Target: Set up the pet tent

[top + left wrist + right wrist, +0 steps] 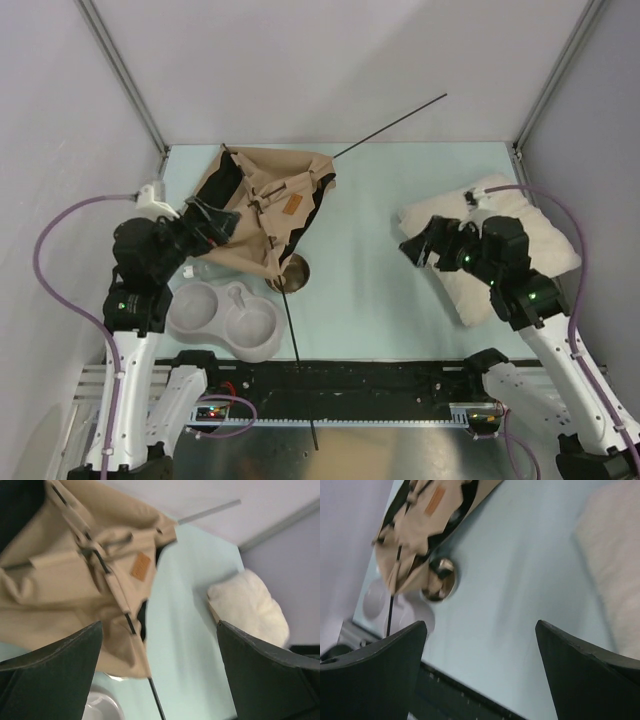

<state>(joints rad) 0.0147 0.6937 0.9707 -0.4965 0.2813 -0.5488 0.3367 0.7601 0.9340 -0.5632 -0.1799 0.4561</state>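
Note:
The pet tent (pixel 262 200) lies collapsed at the back left of the table, tan fabric with black lining and a small brown label patch (pixel 292 206). One thin black pole (pixel 300 350) runs from it past the table's front edge. Another pole (pixel 395 125) sticks out toward the back wall. My left gripper (pixel 207 222) is open and empty at the tent's left edge. The left wrist view shows the tent (pixel 60 575), the label (pixel 140 566) and the pole (pixel 156 700) ahead of the left gripper (pixel 159 627). My right gripper (pixel 415 248) is open and empty above the table, right of the tent (pixel 415 525). The pompom is not in view.
A grey double pet bowl (pixel 225 320) sits at the front left. A small metal bowl (pixel 292 273) sits by the tent's lower corner. A cream fluffy pillow (pixel 500 240) lies at the right under my right arm. Walls close in the table on three sides.

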